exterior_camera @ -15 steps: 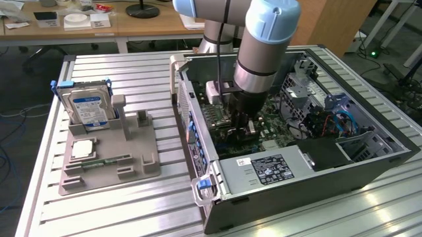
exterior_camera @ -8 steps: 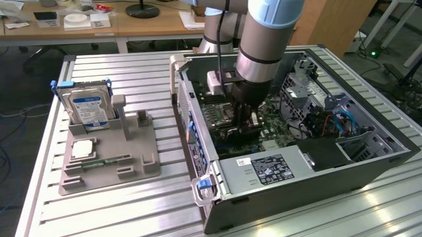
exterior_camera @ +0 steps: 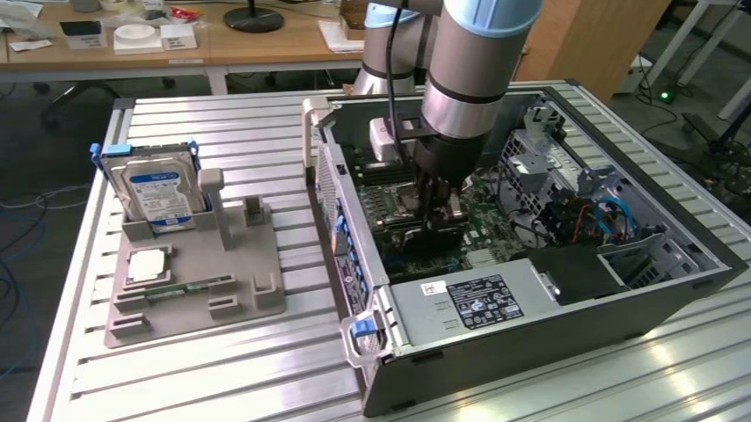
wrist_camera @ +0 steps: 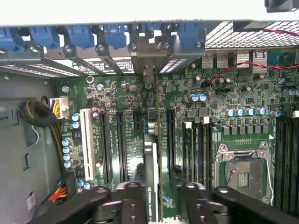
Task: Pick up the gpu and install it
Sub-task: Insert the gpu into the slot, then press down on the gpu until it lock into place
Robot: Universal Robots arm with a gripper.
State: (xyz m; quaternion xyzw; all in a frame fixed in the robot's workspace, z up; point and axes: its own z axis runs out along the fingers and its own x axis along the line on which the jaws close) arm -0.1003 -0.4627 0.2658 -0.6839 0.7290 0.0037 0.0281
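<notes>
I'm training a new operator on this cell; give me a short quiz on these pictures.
1. True or false: the hard drive lies flat inside the computer case.
2. The claw is open around: A memory stick, B gpu, C cable?
3. What is the gpu standing on?
Key: 1 false, it stands in the grey tray; 2 B; 3 the motherboard.
</notes>
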